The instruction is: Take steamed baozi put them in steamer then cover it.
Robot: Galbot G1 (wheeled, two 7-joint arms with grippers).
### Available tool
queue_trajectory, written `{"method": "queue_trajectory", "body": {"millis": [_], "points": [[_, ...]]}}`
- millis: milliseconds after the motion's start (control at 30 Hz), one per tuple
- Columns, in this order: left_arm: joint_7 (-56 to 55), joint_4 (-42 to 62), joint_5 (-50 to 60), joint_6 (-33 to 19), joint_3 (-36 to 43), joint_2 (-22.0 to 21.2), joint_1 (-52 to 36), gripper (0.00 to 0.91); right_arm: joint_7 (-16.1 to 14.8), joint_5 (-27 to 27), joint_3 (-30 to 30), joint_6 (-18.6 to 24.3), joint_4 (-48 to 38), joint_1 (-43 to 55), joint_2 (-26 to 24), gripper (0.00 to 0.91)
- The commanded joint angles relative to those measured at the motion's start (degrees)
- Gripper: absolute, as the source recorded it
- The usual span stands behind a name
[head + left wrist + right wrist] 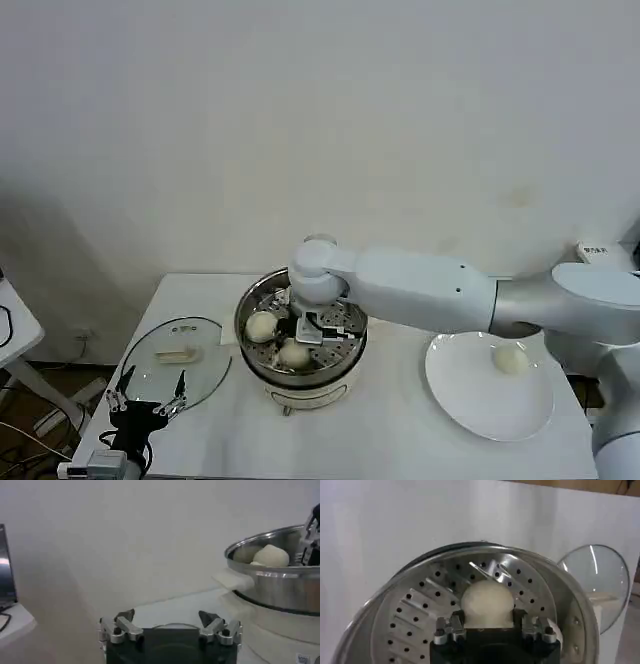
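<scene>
Right tool [489,628] grips smooth round baozi [487,603] — over perforated steel steamer [420,605].

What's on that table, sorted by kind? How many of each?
Buns: 4, two loose in the steamer, one held by the right tool, one on the plate
Steamer: 1
Glass lid: 1
Plate: 1
Total: 7

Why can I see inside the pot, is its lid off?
Yes, off. The cover lies flat on the table beside the steamer, whose open top shows baozi inside.
</scene>
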Motion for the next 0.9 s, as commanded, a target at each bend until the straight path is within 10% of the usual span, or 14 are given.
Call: {"method": "queue_trajectory", "body": {"millis": [33,233,267,900], "points": [[0.1,0.3,0.0,0.0,0.0,0.0,-0.1,0.907,0.6,0.5,0.0,0.0,-1.3,-0.5,0.8,0.635],[0.2,0.6,-0.1,0.0,0.1,0.0,-0.5,0.907,0.3,0.9,-0.2,-0.1,-0.6,-0.3,0.7,0.635],[0.2,0.7,-0.1,0.0,0.1,0.1,-0.6,0.907,0.3,0.6,-0.2,-0.1,-0.5,-0.3,0.7,0.907],[0.5,0.1,-0.1,0.2,0.8,0.2,-0.7,0.907,1.2,1.1,3.4,-3.2,1.3,4.4,-5.6,0.907]]}}
